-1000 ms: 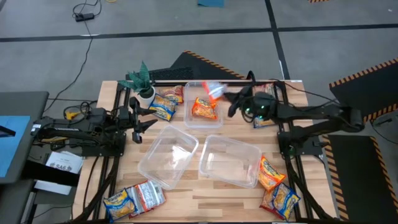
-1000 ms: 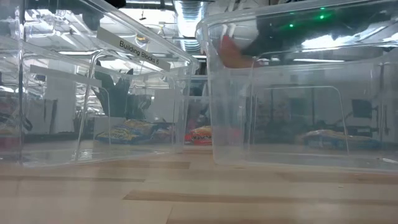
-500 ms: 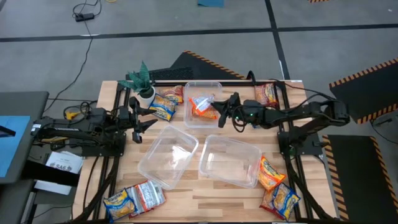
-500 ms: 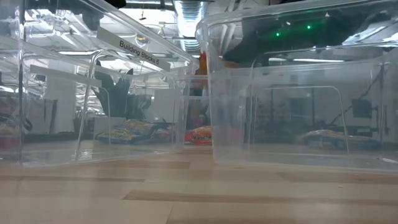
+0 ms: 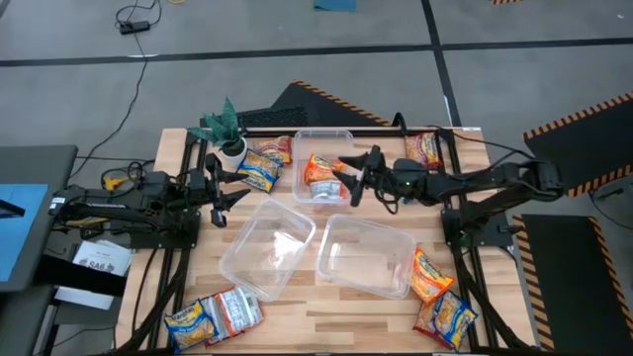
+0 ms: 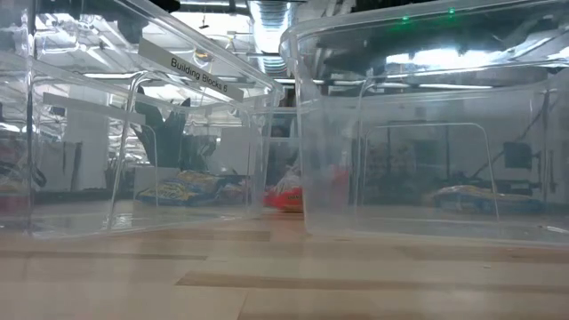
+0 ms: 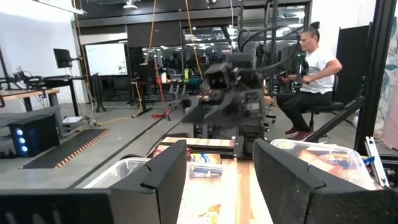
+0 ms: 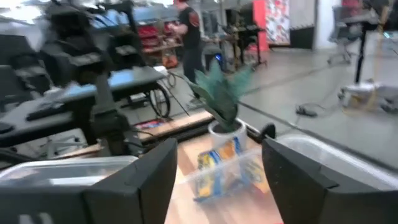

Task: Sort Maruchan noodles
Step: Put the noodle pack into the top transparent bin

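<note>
Orange Maruchan noodle packets (image 5: 324, 168) lie flat on the floor of the clear far tub (image 5: 323, 135); the low view shows them as a red-orange patch (image 6: 286, 197). My right gripper (image 5: 347, 178) hangs open over that tub's right rim, with nothing between its fingers (image 8: 217, 158). My left gripper (image 5: 226, 188) waits open at the table's left, beside the potted plant (image 5: 226, 127). More packets lie on the table: by the plant (image 5: 259, 166), at the far right (image 5: 425, 148), near right (image 5: 438, 295) and near left (image 5: 213, 316).
Two clear tubs (image 5: 267, 247) (image 5: 366, 255) stand side by side in the middle of the table, nearer than the far tub. Past the table, the left wrist view shows a seated person (image 7: 311, 68). Bare wood lies between the tubs and the near edge.
My right gripper has carried an orange packet from the far right toward the table's left, over the far tub, and opened. The packet has dropped and now lies in that tub with the other orange one.
</note>
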`<state>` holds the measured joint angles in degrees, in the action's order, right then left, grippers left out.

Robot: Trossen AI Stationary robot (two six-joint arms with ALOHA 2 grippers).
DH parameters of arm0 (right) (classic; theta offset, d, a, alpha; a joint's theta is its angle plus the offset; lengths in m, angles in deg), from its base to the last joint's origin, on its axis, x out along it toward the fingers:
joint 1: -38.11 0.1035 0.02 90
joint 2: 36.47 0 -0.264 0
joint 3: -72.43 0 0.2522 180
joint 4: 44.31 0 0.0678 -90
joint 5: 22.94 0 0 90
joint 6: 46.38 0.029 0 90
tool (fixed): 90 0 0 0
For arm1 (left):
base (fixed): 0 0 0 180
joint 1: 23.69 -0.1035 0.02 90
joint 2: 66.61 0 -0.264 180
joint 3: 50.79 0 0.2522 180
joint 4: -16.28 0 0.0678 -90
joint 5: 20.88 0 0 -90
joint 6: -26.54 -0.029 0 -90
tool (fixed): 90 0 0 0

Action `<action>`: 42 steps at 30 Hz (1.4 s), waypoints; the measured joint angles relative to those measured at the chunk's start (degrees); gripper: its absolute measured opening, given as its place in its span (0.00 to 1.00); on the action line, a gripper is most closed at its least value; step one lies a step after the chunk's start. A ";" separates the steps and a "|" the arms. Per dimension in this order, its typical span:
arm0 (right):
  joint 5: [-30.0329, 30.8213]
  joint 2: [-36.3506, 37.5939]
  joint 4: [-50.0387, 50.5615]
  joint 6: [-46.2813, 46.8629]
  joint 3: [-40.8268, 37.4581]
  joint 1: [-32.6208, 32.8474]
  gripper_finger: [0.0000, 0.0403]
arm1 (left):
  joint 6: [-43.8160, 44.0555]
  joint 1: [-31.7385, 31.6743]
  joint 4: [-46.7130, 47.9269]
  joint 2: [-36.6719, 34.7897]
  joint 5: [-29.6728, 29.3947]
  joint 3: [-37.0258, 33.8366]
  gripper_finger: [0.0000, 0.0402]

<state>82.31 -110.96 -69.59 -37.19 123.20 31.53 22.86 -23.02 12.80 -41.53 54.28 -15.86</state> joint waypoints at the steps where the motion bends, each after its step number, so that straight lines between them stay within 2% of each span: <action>1: -0.01 0.66 0.03 -0.72 0.00 0.61 0.65 | 0.00 0.00 0.18 0.00 0.01 0.00 0.43; 9: -0.18 3.32 3.05 -4.71 0.00 3.98 0.66 | 0.07 0.00 0.36 0.02 -1.00 0.00 0.43; 22: -0.14 6.44 9.19 -3.01 0.00 3.95 0.66 | 0.03 0.00 1.23 0.04 -1.02 0.02 0.44; 25: -0.79 6.61 9.76 1.73 0.00 4.60 0.66 | 0.02 0.00 1.23 0.02 -1.02 0.02 0.43; 27: -4.97 8.92 12.35 6.34 0.10 5.34 0.66 | 0.02 0.00 1.25 0.02 -1.04 0.02 0.43; 30: -13.92 13.47 22.59 12.08 3.11 7.85 0.66 | -0.72 0.00 1.23 0.02 -1.04 0.02 0.44; 32: -17.01 16.14 32.92 14.42 6.29 11.00 0.66 | -0.92 0.00 1.25 0.02 -1.04 0.02 0.44; 37: -17.57 18.41 61.68 22.39 15.66 23.37 0.66 | -0.20 0.00 1.25 0.02 -1.04 0.02 0.43; 42: -13.75 15.87 79.68 41.97 23.80 38.08 0.66 | -0.13 0.00 1.27 0.02 -1.04 0.02 0.43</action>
<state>68.56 -95.09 10.09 4.77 147.00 69.61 22.73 -23.02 14.07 -41.51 53.24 -15.84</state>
